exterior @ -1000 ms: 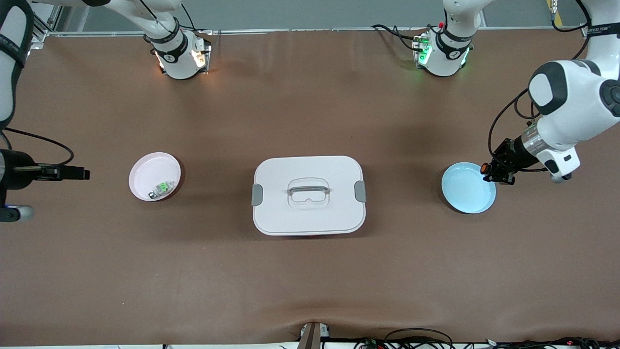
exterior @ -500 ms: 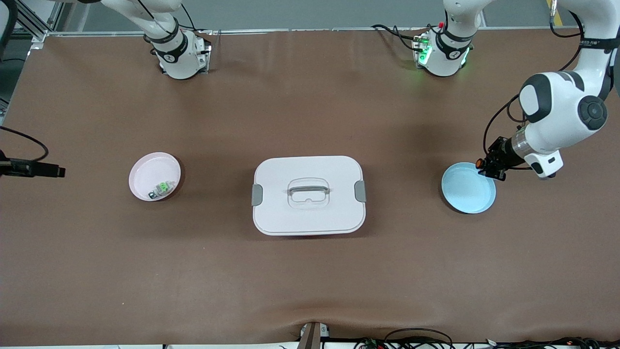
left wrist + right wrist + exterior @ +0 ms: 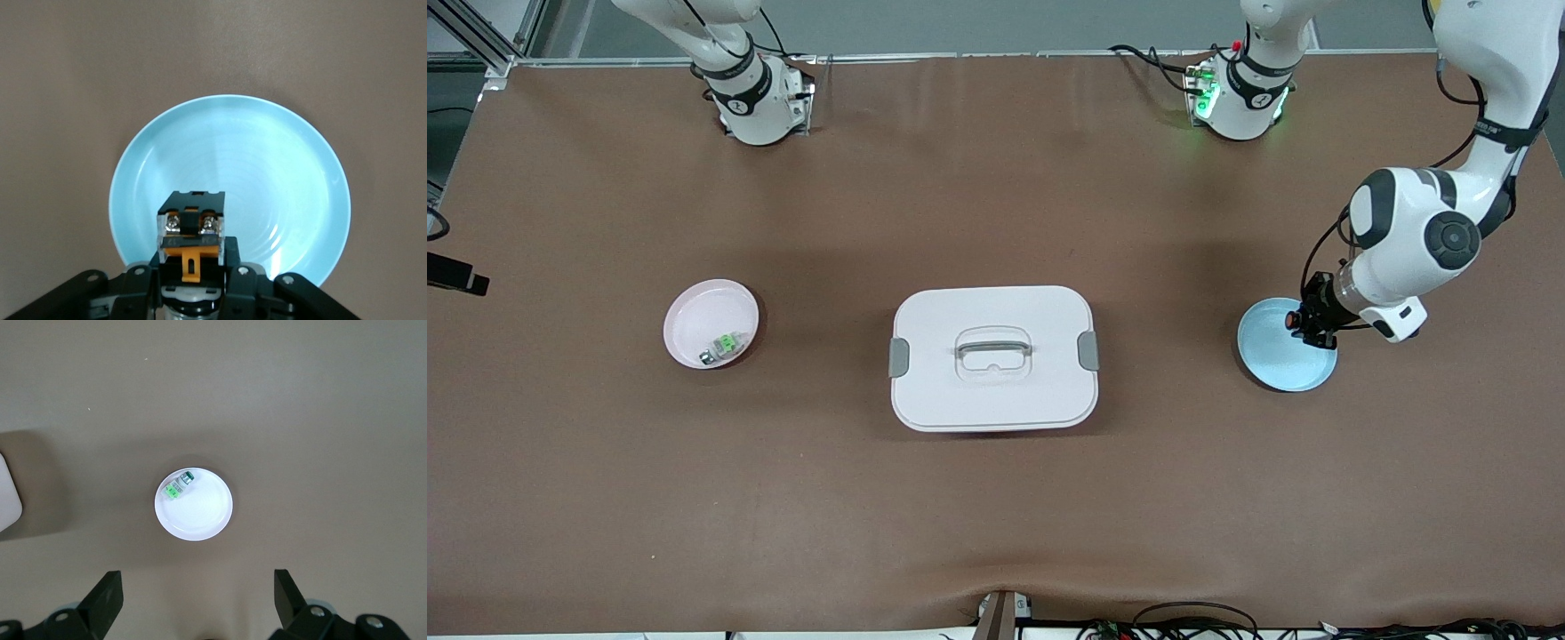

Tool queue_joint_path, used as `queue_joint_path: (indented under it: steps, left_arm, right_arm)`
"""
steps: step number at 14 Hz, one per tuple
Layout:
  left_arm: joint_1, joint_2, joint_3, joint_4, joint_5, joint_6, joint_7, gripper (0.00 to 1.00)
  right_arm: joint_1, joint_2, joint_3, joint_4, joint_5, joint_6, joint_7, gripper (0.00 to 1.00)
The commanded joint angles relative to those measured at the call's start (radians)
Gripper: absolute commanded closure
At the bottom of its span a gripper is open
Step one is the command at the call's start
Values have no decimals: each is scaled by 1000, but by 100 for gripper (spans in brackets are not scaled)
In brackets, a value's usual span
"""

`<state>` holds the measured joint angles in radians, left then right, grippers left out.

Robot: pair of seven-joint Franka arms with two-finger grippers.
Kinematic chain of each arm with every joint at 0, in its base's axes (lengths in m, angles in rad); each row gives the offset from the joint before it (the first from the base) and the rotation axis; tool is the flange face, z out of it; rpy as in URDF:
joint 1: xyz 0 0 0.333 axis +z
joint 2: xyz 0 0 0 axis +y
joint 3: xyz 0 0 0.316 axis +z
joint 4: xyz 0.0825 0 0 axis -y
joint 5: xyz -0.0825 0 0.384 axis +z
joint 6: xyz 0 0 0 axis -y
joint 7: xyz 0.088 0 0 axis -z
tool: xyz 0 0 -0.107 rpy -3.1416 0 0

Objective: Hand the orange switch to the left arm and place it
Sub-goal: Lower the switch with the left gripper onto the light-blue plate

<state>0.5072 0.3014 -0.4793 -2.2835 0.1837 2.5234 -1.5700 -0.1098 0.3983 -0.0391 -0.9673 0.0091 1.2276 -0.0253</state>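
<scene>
Orange switch (image 3: 191, 230), a tiny black block with an orange part, is pinched tight in the left pincer (image 3: 193, 280) over the round blue plate (image 3: 280, 173). The grip looks small, so it could slip out. The right pincer (image 3: 197, 597) waits wide apart above the pink plate (image 3: 203, 513). Swinging low could bump the big white plastic box (image 3: 993, 357) on the brown counter (image 3: 996, 516).

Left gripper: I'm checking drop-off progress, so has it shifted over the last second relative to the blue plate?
Yes. The left gripper, shut on the orange switch, has moved inward from the blue plate rim toward its middle.
</scene>
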Motion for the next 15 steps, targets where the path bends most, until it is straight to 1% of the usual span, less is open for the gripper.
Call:
queue_joint_path:
  steps: [1, 2, 4, 5, 8, 9, 10, 11, 13, 14, 15]
  left_arm:
    - [-19, 65, -5, 19, 86, 47, -118, 100]
    - [-25, 80, -5, 24, 118, 58, -154, 100]
    - [-27, 97, -7, 24, 169, 58, -202, 100]
    - [-29, 100, -7, 24, 183, 58, -203, 100]
    - [-29, 122, -8, 24, 224, 58, -203, 100]
    - [-27, 125, -7, 24, 230, 58, -203, 100]
    - [-27, 125, -8, 24, 234, 58, -202, 100]
    - [-27, 130, -8, 24, 234, 58, -202, 100]
    - [-27, 133, -8, 24, 235, 60, -202, 100]
    - [-27, 133, -8, 25, 235, 60, -202, 96]
    - [-27, 133, -8, 25, 235, 63, -202, 91]
  right_arm:
    - [-13, -35, 18, -31, 2, 1, -15, 0]
    - [-10, -47, 19, -44, 2, 3, -43, 0]
    - [-8, -85, 19, -102, 2, 32, -137, 0]
    - [-10, -111, 19, -144, 2, 53, -174, 0]
    - [2, -225, 22, -324, -11, 174, -185, 0]
    - [24, -243, 21, -347, -26, 188, -185, 0]
    - [45, -243, 22, -341, -59, 179, -174, 0]
    - [56, -248, 22, -338, -69, 162, -171, 0]
    - [53, -262, 22, -341, -55, 155, -183, 0]
    - [53, -274, 22, -349, -49, 150, -183, 0]
    - [52, -282, 21, -356, -22, 144, -182, 0]
